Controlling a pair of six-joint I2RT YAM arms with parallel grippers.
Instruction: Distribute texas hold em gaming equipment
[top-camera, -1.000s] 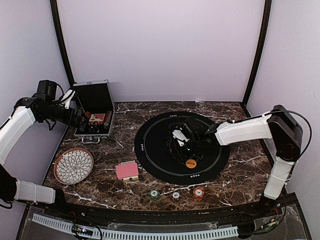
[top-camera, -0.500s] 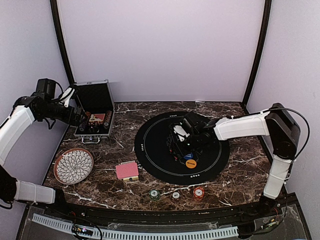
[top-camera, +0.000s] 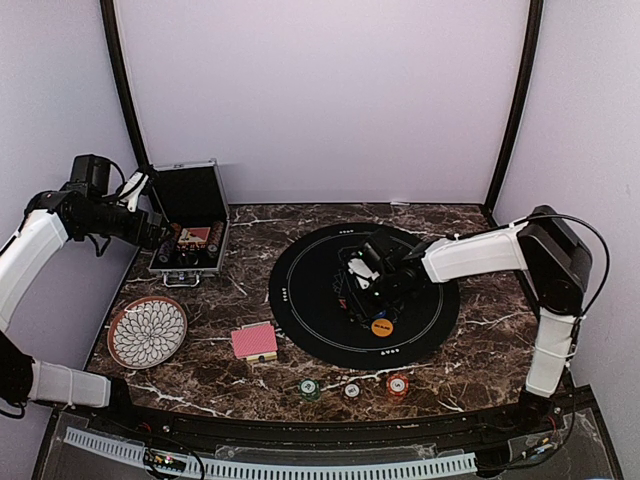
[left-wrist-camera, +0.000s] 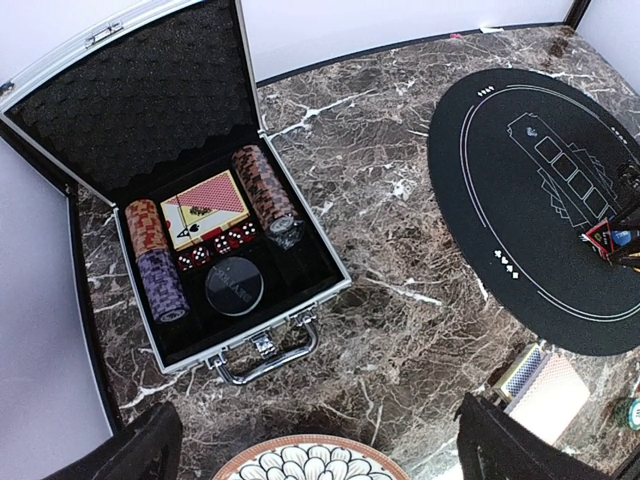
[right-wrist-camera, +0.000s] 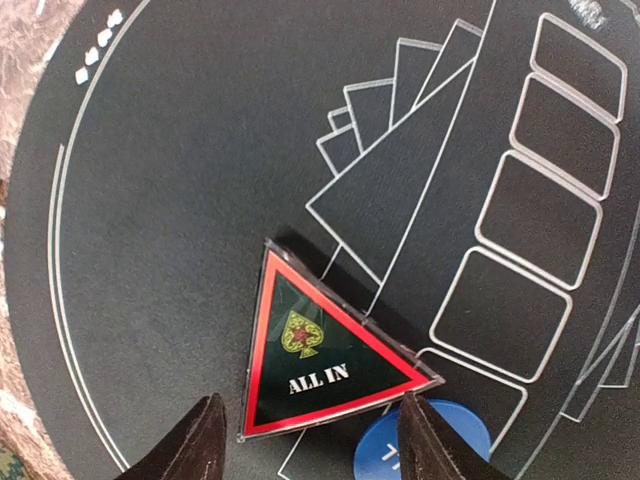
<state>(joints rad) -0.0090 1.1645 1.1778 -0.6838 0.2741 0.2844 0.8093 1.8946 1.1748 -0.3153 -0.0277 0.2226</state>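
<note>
Nearest the arm bases, three poker chips lie in a row on the marble table: green chip, white chip, red chip. They are set apart, which suggests they are already dealt out. Just beyond, to the left, the red-backed card deck lies face down, and the patterned plate sits further left.

At mid-table lies the round black mat. The orange disc rests on its near part. The red triangle, marked ALL IN, lies flat on the mat's printed card outlines, with the blue disc at its right corner. The right gripper hangs low over the triangle. Its fingers are spread wide to either side of it and grip nothing, so it is probably either placing the piece or about to pick it up.

At the far left the silver case stands with its lid up, holding chip stacks, a second deck, dice and a dark disc. The left gripper hovers above the table near the case, with wide-spread fingers and no load. It is well placed to reach in for the next item.
</note>
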